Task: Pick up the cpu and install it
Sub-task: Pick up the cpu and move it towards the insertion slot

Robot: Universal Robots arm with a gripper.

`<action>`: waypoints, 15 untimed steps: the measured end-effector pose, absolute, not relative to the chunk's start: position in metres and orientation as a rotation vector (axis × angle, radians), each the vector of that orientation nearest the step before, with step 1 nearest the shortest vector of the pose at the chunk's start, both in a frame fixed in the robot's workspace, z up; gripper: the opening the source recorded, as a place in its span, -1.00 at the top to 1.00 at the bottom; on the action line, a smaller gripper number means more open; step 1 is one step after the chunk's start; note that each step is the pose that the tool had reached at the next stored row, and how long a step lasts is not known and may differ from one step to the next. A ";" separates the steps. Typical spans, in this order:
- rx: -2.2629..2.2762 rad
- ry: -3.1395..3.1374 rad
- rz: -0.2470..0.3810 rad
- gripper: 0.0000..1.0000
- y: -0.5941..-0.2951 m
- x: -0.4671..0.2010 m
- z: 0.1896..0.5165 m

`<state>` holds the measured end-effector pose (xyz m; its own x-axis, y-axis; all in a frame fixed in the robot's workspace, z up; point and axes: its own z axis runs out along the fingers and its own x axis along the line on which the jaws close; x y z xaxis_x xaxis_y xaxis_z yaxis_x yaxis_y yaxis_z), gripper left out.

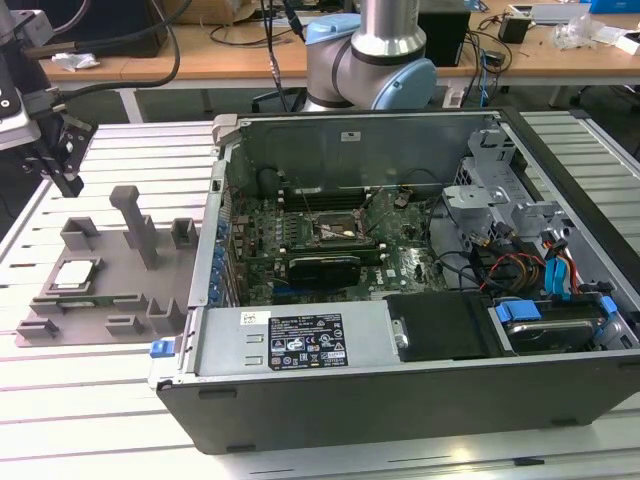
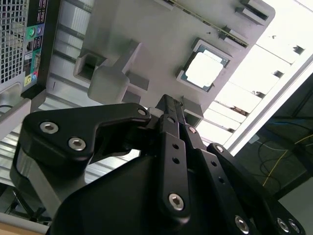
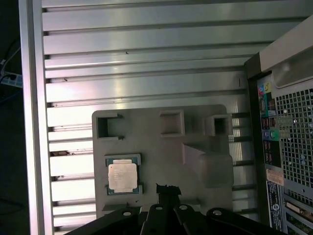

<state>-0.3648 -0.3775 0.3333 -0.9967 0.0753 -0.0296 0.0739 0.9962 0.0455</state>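
Pickup approach: your gripper (image 3: 167, 188), jaws closed and empty, hangs above the grey fixture (image 3: 156, 147), cpu (image 3: 123, 176) below and beside the jaws, so opening and centring seem needed.

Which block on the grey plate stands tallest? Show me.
The slanted T-topped post between two low blocks; every other block on the plate is short.

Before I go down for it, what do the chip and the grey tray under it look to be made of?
The chip: likely a metal lid, silvery and reflective, glaring pale in the second wrist view, on a greenish board rim. The tray: probably moulded or printed plastic, matte uniform grey, no shine, with blocky raised pockets.
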 end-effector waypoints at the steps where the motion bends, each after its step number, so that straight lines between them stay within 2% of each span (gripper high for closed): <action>1: 0.116 3.107 0.069 0.79 -0.377 -0.365 0.333; 15: 0.116 3.107 0.070 0.79 -0.377 -0.371 0.325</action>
<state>-0.3714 -0.3775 0.3251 -0.9967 0.0754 -0.0295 0.0740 0.9962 0.0459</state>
